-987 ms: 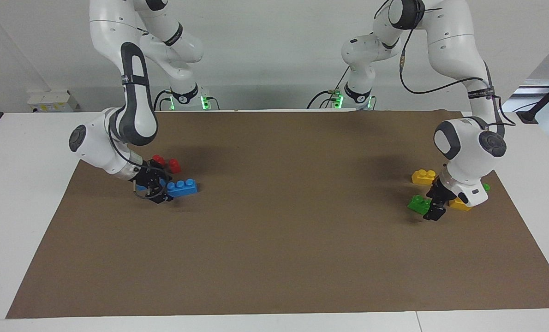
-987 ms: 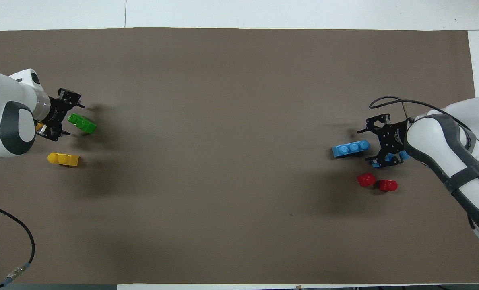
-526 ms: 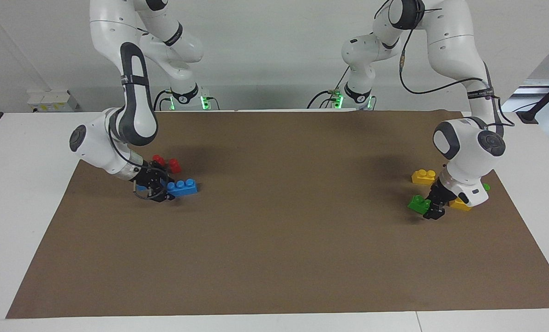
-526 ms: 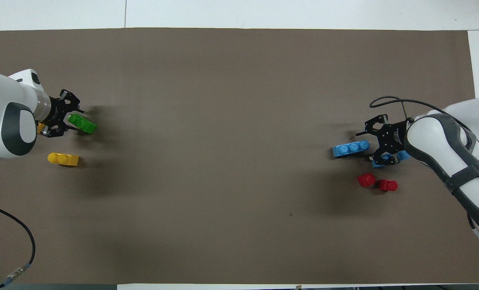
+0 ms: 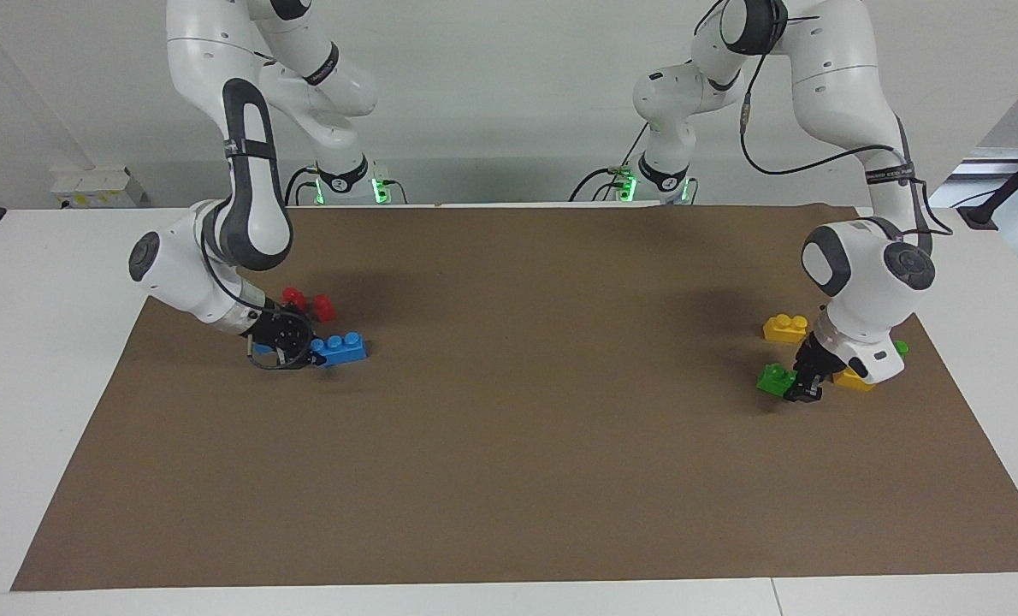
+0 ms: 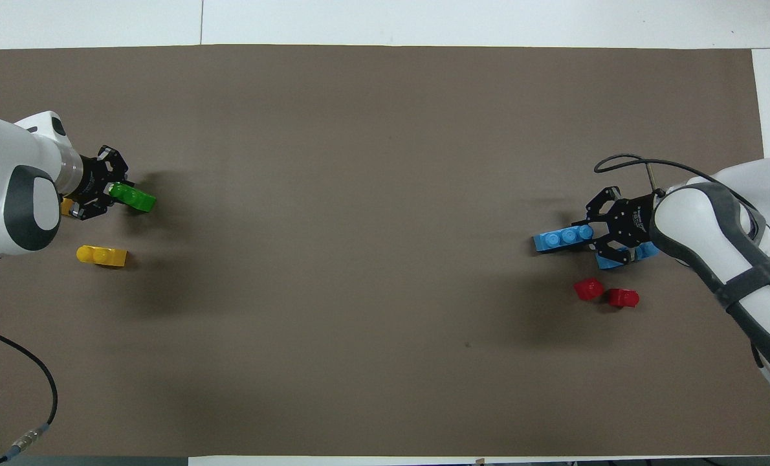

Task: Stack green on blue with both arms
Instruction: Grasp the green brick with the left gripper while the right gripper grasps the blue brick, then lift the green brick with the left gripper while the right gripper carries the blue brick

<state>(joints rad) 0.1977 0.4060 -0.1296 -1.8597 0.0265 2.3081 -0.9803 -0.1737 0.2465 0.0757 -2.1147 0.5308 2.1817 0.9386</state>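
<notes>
A green brick lies on the brown mat toward the left arm's end of the table. My left gripper is low at the mat and shut on the end of this brick. Toward the right arm's end lies a blue brick with three studs. My right gripper is shut on its end. A second blue brick shows partly under that gripper. A second green brick peeks out from the left arm's wrist.
Two red pieces sit beside the blue bricks, nearer to the robots. One yellow brick lies nearer to the robots than the green brick, another is tucked under the left wrist. The brown mat spreads between the arms.
Both grippers have closed from open, the left on the green brick's end and the right on the blue brick's end. Neither brick has left the mat.
</notes>
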